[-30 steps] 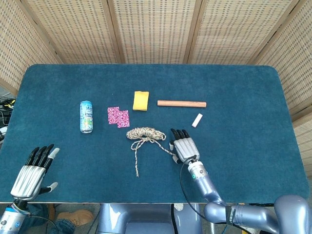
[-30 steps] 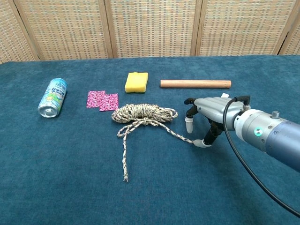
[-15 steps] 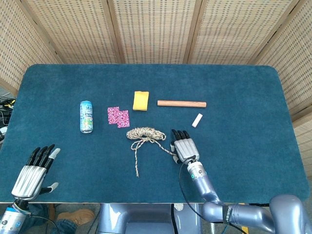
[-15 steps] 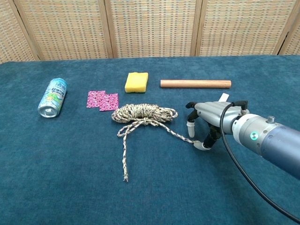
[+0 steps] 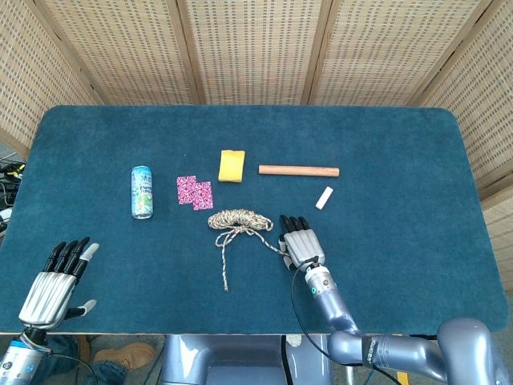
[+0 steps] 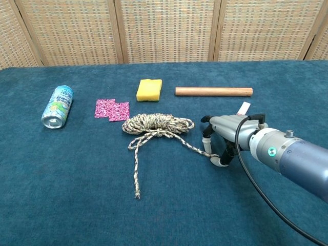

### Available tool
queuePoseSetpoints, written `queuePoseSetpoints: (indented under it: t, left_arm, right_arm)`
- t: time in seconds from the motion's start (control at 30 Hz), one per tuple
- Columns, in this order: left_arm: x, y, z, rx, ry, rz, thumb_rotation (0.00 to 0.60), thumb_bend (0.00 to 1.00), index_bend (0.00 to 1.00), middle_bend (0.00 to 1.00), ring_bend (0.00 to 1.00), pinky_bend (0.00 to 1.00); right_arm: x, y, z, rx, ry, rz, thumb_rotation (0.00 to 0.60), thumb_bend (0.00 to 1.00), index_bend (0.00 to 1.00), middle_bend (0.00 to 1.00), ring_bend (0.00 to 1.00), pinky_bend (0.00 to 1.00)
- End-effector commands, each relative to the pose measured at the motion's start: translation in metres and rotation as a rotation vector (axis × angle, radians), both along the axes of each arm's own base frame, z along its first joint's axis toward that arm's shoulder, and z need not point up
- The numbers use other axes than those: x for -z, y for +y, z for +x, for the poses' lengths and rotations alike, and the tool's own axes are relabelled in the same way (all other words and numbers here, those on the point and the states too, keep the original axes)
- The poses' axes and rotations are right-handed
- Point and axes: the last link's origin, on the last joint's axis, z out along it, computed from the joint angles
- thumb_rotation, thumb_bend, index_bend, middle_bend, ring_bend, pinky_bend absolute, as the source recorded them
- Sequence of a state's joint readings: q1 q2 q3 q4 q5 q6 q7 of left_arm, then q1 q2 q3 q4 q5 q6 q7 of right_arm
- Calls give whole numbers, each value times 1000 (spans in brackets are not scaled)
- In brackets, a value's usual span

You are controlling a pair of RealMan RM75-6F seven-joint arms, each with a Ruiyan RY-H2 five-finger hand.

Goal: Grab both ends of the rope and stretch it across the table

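Observation:
The braided rope (image 5: pixel 236 218) (image 6: pixel 156 124) lies mostly coiled at the table's middle. One loose end (image 6: pixel 137 195) trails toward the near edge. The other end (image 6: pixel 209 154) runs right to my right hand (image 5: pixel 300 243) (image 6: pixel 228 134). That hand hovers palm-down right over this end, fingers spread and bent down, a fingertip (image 6: pixel 207 147) and the thumb tip (image 6: pixel 221 162) on either side of the rope; no firm pinch shows. My left hand (image 5: pixel 52 281) is held open above the near left edge, far from the rope, and is seen in the head view only.
A drink can (image 5: pixel 142 192) (image 6: pixel 57 106) lies on its side at the left. Pink patterned squares (image 6: pixel 111 109), a yellow sponge (image 6: pixel 149 89) and a wooden dowel (image 6: pixel 213 91) sit behind the rope. A small white piece (image 5: pixel 324 197) lies just beyond the right hand.
My right hand has shifted slightly left and lower, closing in over the rope's right end. The rope and my left hand have not moved.

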State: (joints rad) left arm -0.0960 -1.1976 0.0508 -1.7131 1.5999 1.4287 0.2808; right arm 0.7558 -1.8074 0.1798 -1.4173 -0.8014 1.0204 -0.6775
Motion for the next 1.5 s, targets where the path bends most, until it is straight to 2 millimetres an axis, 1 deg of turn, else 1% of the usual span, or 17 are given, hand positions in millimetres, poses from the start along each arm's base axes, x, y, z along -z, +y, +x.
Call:
queuePoseSetpoints:
  t: [0.03, 0.17, 0.37, 0.43, 0.53, 0.63, 0.73, 0.8, 0.9, 1.0, 1.17, 1.3, 1.43, 1.5]
  left_arm:
    - [0, 0, 0, 0, 0, 0, 600, 0, 0, 0, 0, 0]
    - [0, 0, 0, -1, 2, -1, 600, 0, 0, 0, 0, 0]
    - [4, 4, 1, 21, 16, -18, 600, 0, 0, 0, 0, 0]
    - [7, 9, 4, 49, 41, -27, 600, 0, 0, 0, 0, 0]
    - [16, 20, 14, 131, 90, -40, 600, 0, 0, 0, 0, 0]
    - [30, 35, 38, 313, 130, -71, 600, 0, 26, 0, 0, 0]
    - [48, 47, 59, 483, 156, -128, 600, 0, 135, 0, 0, 0]
    - [58, 54, 69, 567, 167, -155, 600, 0, 237, 0, 0, 0]
    - [78, 67, 85, 687, 209, -194, 600, 17, 326, 0, 0, 0]
    - [94, 74, 94, 745, 235, -226, 600, 44, 356, 0, 0, 0]
    - [119, 85, 107, 816, 294, -266, 600, 88, 377, 0, 0, 0]
    - [130, 88, 111, 836, 319, -278, 600, 125, 413, 0, 0, 0]
    - [143, 91, 117, 842, 327, -288, 600, 149, 426, 0, 0, 0]
    - [150, 92, 119, 845, 327, -292, 600, 180, 431, 0, 0, 0]
  right_arm:
    - [1, 0, 1, -8, 1, -3, 600, 415, 555, 0, 0, 0]
    - [0, 0, 3, -26, 6, -15, 600, 445, 585, 0, 0, 0]
    - [-4, -2, 4, -69, 23, -40, 600, 447, 617, 0, 0, 0]
    - [-5, -2, 4, -92, 41, -48, 600, 447, 623, 0, 0, 0]
    - [-5, -1, 5, -110, 51, -53, 600, 446, 627, 0, 0, 0]
    - [-5, -1, 8, -128, 58, -57, 600, 448, 629, 0, 0, 0]
    - [-5, -1, 11, -141, 63, -59, 600, 448, 630, 0, 0, 0]
    - [-4, -1, 13, -144, 63, -59, 600, 448, 631, 0, 0, 0]
    - [-3, -2, 16, -150, 67, -58, 600, 448, 634, 0, 0, 0]
    - [-2, -3, 17, -155, 73, -56, 600, 447, 635, 0, 0, 0]
    - [0, -5, 17, -150, 81, -46, 600, 448, 636, 0, 0, 0]
    - [1, -6, 16, -148, 85, -42, 600, 448, 636, 0, 0, 0]
    - [3, -7, 15, -147, 87, -40, 600, 448, 637, 0, 0, 0]
    - [4, -7, 16, -148, 87, -41, 600, 448, 637, 0, 0, 0]
